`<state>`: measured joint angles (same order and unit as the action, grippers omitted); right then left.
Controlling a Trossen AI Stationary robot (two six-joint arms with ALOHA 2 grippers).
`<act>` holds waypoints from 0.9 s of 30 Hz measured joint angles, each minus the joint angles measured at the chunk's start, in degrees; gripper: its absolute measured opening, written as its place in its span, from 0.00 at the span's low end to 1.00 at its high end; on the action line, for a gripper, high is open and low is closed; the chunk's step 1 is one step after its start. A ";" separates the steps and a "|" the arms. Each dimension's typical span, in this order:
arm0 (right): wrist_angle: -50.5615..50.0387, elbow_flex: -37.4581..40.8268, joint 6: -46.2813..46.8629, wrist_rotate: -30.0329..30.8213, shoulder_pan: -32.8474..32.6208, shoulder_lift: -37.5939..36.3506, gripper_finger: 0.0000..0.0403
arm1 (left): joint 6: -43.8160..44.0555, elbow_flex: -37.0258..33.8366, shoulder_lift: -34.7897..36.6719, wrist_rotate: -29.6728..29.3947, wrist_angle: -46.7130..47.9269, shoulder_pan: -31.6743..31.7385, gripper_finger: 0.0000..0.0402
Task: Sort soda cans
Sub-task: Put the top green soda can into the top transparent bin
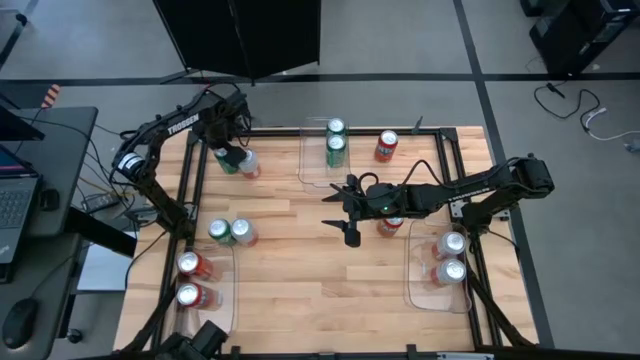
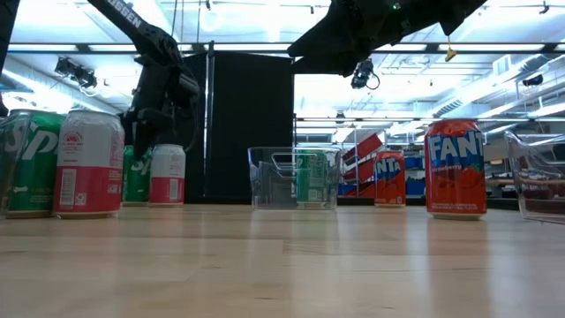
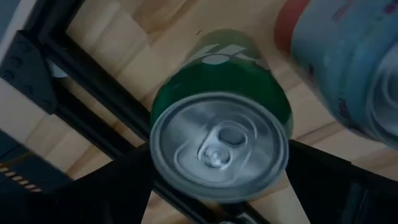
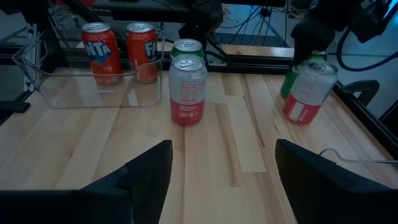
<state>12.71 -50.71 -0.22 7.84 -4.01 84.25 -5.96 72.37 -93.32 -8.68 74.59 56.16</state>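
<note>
A green soda can stands upright on the table at the far left, beside a silver-white can with a red band. My left gripper hangs over the green can, pointing down and open. Its fingers stand on either side of the can's silver top; no touch shows. My right gripper is open and hovers above the table's middle, with nothing between its fingers. A red can stands under the right arm.
The far clear tray holds two green cans, with a red can beside it. The left tray holds two red cans and the right tray two silver ones. A green and a silver can stand loose at the left. Black frame rails edge the table.
</note>
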 joint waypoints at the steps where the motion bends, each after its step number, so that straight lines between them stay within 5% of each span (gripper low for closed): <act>1: 0.00 -0.01 -0.01 0.00 0.00 0.00 0.67 | 0.00 -0.43 0.01 0.05 -0.77 -0.01 0.85; 5: -0.01 -0.01 0.00 0.00 0.00 0.00 0.67 | -0.44 -1.17 0.02 -0.40 -1.40 -0.02 0.82; 11: 0.00 -0.01 -0.01 0.00 0.00 0.00 0.67 | -1.70 0.32 0.00 -2.75 -1.18 -0.04 0.63; 27: 0.00 -0.01 -0.42 0.00 0.00 0.00 0.67 | -2.37 13.08 0.00 -3.24 0.06 -0.02 0.63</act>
<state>12.71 -50.72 -0.64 7.84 -4.01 84.25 -8.33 85.45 -93.32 -11.92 74.65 56.14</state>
